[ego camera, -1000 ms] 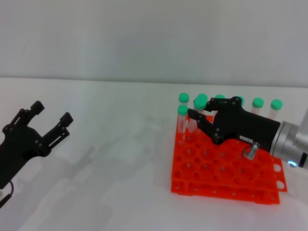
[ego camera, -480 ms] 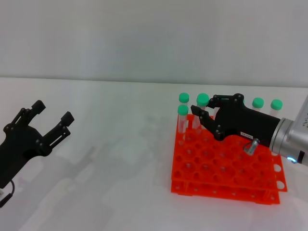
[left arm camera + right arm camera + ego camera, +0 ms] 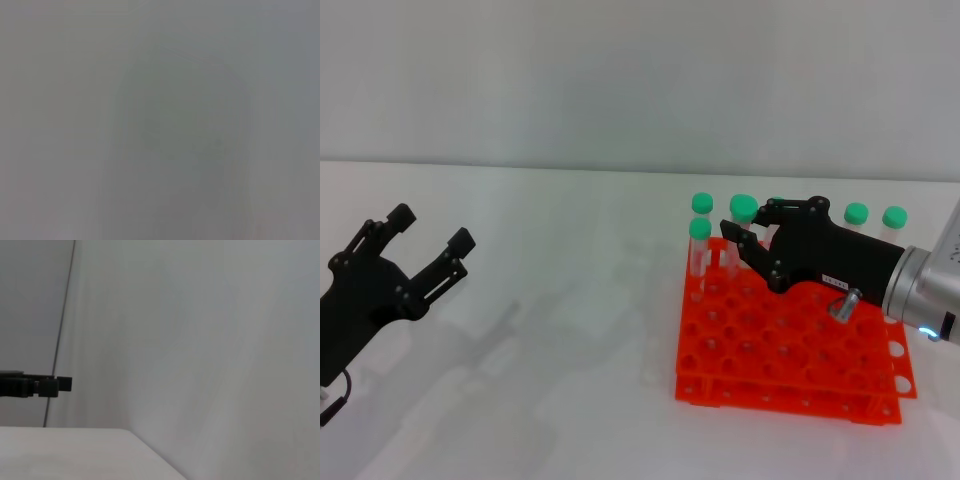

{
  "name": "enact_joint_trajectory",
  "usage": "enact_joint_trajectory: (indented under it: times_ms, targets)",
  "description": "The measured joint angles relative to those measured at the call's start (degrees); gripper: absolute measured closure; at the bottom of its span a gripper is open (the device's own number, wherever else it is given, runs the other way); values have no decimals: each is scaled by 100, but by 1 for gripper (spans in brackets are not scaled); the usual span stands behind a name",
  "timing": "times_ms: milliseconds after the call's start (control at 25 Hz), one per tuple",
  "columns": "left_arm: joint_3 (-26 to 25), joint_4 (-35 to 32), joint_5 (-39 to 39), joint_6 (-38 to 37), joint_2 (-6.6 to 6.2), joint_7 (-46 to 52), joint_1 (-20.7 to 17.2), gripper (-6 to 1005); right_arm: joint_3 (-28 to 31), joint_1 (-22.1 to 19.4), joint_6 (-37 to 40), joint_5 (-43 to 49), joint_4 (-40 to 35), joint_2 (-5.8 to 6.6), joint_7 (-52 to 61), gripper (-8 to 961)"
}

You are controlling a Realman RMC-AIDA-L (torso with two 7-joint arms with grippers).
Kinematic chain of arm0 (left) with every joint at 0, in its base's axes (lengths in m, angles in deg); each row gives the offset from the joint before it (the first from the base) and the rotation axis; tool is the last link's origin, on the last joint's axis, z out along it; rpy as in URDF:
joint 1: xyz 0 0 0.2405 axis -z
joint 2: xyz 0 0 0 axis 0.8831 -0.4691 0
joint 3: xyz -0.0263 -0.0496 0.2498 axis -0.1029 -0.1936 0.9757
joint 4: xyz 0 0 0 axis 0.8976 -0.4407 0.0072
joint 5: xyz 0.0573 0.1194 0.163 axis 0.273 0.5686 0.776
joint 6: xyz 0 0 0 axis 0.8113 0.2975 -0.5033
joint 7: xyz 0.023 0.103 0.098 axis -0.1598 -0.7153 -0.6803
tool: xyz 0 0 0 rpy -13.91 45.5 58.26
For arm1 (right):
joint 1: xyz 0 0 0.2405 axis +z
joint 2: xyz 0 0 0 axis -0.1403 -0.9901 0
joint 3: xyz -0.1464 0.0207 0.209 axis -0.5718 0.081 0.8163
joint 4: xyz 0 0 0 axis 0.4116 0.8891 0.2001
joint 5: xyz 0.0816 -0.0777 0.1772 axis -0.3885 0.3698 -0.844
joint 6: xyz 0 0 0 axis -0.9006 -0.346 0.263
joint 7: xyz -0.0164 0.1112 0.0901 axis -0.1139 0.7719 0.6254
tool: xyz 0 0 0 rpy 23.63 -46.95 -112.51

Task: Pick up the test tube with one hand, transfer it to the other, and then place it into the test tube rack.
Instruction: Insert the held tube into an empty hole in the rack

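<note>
Right gripper point(image 3: 748, 222) hangs over the rack point(image 3: 790, 350), fingers closed on a green-capped tube point(image 3: 742, 208). Left gripper point(image 3: 428, 238) sits open, well apart.

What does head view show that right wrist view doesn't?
Head view only: the test tube rack with green-capped tubes along its far side, the right gripper over that far row with its fingers closed on one green-capped tube, and the left gripper open, off to the left. Right wrist view only: a black finger tip against the wall. Shared: the white table and the wall.
</note>
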Motion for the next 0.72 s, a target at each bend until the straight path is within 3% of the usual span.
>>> enact_joint_trajectory:
  times_ms: [720]
  targets:
    - [0,0,4,0,8,-1,99,123,-180,62,-431,1,17,-14,-10,722]
